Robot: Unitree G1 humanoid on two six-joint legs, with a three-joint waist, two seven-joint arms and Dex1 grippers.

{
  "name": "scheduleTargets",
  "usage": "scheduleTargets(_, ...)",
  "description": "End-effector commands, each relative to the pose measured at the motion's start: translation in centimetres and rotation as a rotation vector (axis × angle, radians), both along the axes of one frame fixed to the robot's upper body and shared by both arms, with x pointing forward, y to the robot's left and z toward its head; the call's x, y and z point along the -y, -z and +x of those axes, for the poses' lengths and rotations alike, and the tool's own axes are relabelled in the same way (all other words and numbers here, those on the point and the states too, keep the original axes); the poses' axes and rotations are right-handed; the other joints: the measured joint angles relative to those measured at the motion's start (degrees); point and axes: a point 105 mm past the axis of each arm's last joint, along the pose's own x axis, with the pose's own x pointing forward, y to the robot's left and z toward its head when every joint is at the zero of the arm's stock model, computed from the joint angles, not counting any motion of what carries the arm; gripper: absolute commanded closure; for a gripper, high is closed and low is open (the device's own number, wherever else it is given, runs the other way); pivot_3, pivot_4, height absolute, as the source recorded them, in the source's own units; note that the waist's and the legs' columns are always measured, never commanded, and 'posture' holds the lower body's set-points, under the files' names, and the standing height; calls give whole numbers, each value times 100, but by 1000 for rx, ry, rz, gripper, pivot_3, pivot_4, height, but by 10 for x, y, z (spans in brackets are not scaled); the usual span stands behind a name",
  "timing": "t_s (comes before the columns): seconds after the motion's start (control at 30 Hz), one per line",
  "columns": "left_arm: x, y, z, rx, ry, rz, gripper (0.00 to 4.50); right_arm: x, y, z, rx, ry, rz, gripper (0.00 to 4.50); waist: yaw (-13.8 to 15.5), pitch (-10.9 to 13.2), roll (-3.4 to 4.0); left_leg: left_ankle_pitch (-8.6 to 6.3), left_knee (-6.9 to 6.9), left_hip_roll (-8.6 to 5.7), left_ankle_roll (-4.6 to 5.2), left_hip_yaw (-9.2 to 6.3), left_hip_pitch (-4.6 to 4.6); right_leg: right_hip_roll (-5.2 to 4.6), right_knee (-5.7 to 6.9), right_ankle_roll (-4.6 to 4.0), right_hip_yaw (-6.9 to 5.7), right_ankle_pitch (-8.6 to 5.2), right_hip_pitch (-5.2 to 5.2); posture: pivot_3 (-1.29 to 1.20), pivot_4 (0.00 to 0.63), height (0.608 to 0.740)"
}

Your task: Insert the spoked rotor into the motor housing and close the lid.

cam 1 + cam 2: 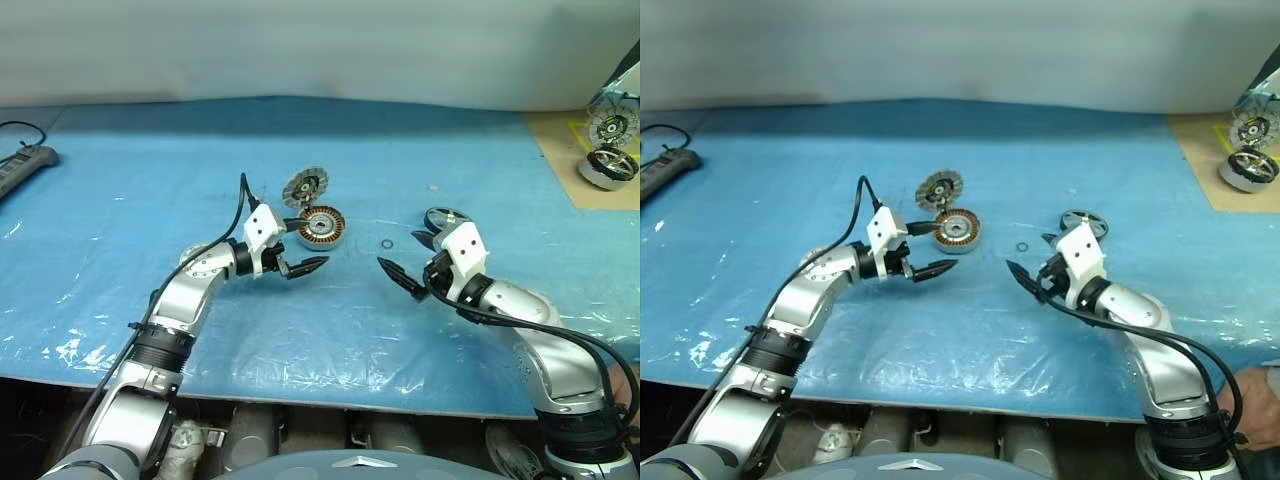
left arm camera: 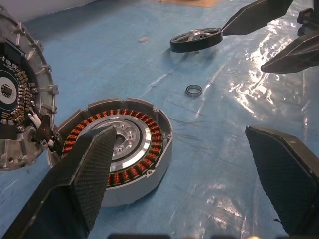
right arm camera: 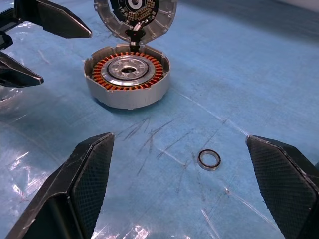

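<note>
Both claws, left claw (image 1: 303, 250) and right claw (image 1: 404, 256), gape empty over the worktop (image 1: 330, 330); the spoked rotor (image 1: 447, 217) behind the right could skid if nudged, far from the motor housing (image 1: 322, 227).

A blue plastic sheet (image 1: 330, 330), glossy and wrinkled, covers the tabletop, with a bare tan strip of tabletop (image 1: 560, 140) showing at its far right corner. A small thin metal ring (image 3: 209, 159) lies flat on the sheet by itself, and a grey power strip (image 1: 22, 165) with a black cable sits at the far left edge. On the tan corner stand a shiny chrome-rimmed black motor (image 1: 608, 167) and, just behind it, a ribbed silver disc (image 1: 611, 126).
</note>
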Motion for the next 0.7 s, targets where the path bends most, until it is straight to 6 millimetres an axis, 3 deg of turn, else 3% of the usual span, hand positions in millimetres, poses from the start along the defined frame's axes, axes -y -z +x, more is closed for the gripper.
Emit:
scheduleTargets(0.03, -6, -10, 2, 39, -14, -8, 47, -4, -10, 0, 47, -25, -4, 0, 1, 0, 0, 0, 0, 0, 0, 0, 0, 0, 0, 0, 0, 0, 0, 0, 150, 740)
scheduleTargets(0.37, -8, -5, 4, 17, -51, -31, 47, -5, -11, 3, 47, -52, -29, 0, -2, 0, 0, 0, 1, 0, 0, 0, 0, 0, 1, 0, 0, 0, 0, 0, 150, 740)
scheduleTargets(0.7, -28, 9, 10, -25, -125, -15, 47, -19, -21, 14, 52, -214, -109, 0, -15, 0, 0, 1, 10, 0, 0, 0, 5, 0, 13, -1, 1, 0, 2, 0, 150, 740)
